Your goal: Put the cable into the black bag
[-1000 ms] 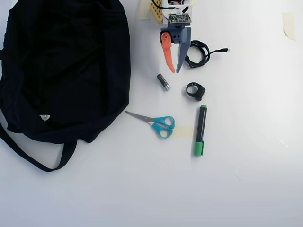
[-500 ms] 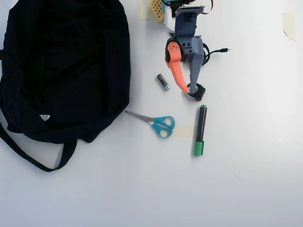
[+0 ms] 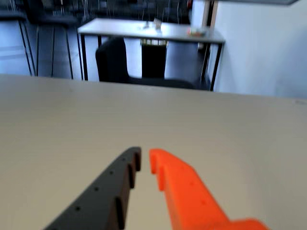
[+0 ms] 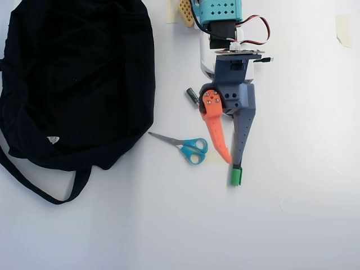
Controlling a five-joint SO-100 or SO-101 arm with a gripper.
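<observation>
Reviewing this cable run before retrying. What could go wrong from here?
1. In the overhead view the gripper sits above the green marker, its fingers nearly closed and empty; it may grab the marker.
2. The arm hides the cable apart from its plug end.
3. The scissors lie toward the black bag.

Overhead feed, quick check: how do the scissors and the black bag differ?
The scissors are small, rigid and slim, with blue handles and a grey blade; the black bag is by far the biggest thing, soft and all black apart from a small white tag. The scissors lie near the table's middle, just left of the gripper; the bag fills the upper left, its strap looping below. Both lie flat on the white table.
</observation>
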